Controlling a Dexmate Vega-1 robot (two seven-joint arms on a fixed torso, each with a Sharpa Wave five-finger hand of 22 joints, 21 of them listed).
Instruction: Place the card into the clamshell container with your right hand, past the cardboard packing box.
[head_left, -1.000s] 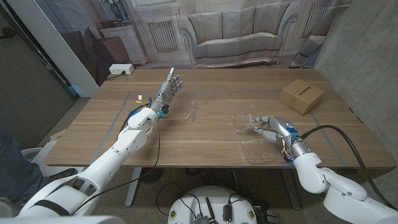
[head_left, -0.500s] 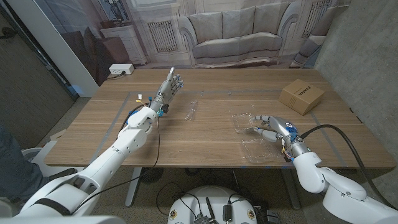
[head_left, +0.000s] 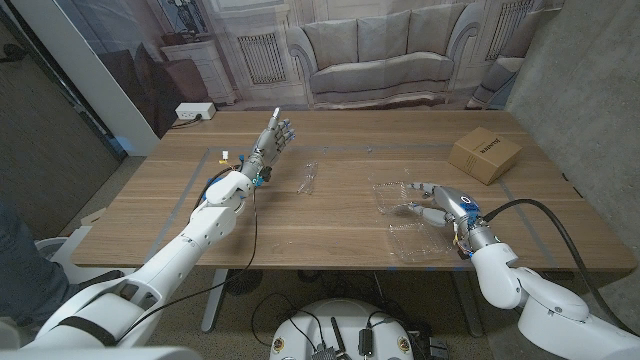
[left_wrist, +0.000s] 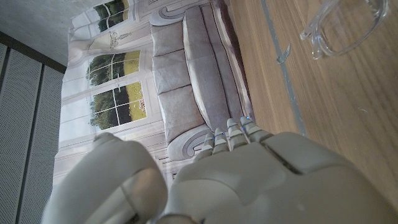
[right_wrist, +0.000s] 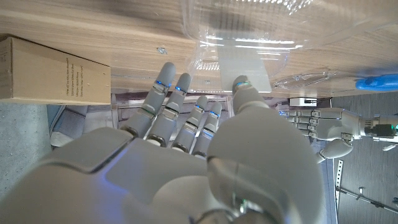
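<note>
The card (right_wrist: 239, 76) is a pale translucent sheet at the tip of my right hand's (head_left: 437, 204) thumb, clear of the fingers, its far edge at the rim of the open clamshell (head_left: 407, 220), which lies on the table (head_left: 330, 250) in front of me. My hand hovers over the clamshell's middle. The box (head_left: 484, 155) sits further right, well apart. My left hand (head_left: 272, 140) reaches out across the table, fingers straight and loosely spread, holding nothing. Clear glasses (head_left: 309, 177) lie just beside it.

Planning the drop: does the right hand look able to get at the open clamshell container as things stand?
Probably yes. The right hand hovers right at the clamshell container, and the cardboard packing box sits off to the far side, not between them.
</note>
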